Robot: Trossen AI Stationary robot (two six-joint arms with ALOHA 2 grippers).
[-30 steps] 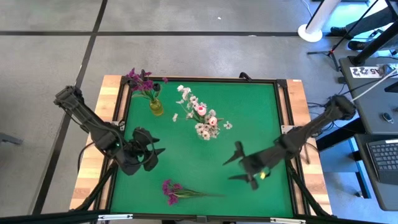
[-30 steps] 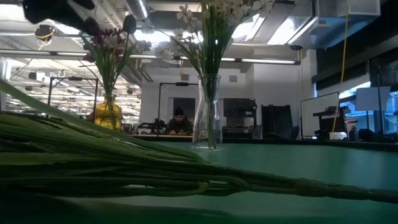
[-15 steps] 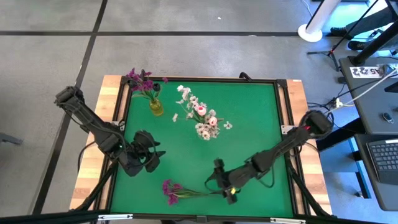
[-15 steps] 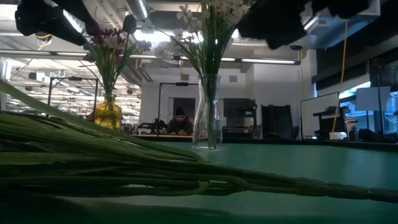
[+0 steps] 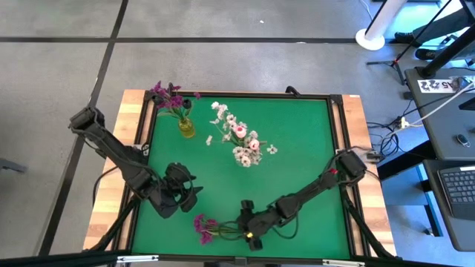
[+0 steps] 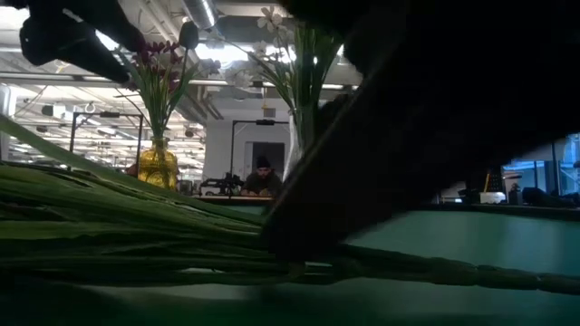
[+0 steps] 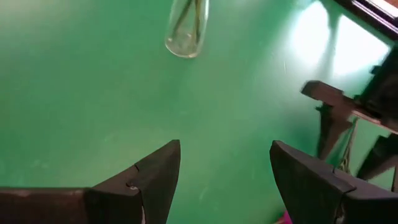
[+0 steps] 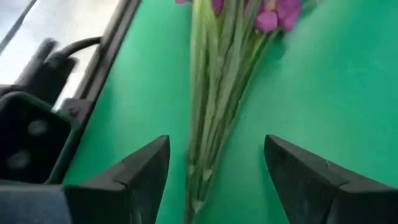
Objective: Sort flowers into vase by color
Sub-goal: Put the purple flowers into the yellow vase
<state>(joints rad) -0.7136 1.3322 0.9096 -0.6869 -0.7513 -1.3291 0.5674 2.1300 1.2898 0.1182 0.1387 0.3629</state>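
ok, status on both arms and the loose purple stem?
Right gripper open, straddling the purple flower stem lying on the mat, not gripped. Left gripper open, hovering nearby. Nothing in the way.

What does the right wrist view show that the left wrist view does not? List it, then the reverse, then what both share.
Only right wrist: a close view of the purple flowers with green stems lying between the open right tool, and the table frame.
Only left wrist: the clear vase base and the open left tool over bare mat.
Both: the green mat and at least part of the purple flowers and stems.
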